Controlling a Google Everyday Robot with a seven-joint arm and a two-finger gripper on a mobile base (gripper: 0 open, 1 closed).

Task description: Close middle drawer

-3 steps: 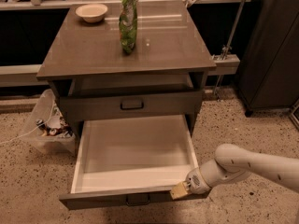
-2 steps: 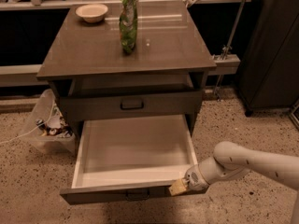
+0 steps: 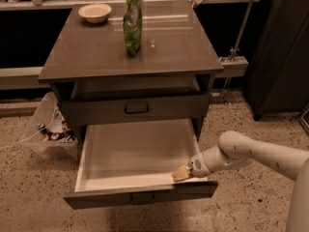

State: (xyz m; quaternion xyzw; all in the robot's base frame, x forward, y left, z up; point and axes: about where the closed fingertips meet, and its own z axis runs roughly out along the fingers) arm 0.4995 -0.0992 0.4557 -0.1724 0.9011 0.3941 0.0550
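Right, left first: a clear plastic bin [image 3: 46, 129] sits on the floor beside the cabinet, near the middle drawer [image 3: 135, 151] but apart from it, so I judge it no obstacle to travel. That drawer is pulled far out under the surface [image 3: 169, 52], its pale box exposed and empty; the upper drawer [image 3: 96, 111] above it is partly open. To close it cleanly, push on the outer face of the flat front, close to the dark centre handle [image 3: 142, 197], straight back along the slides. A shove from one corner risks racking the box, so go central, steady, and ease off near the end. The claw [image 3: 182, 173] is at the drawer's front right corner, on the inner side of the front panel, and seems to touch the rim there. It carries nothing I can see. Whether it is released or clenched, I cannot tell. From that spot it likely has to clear the front edge before pushing.
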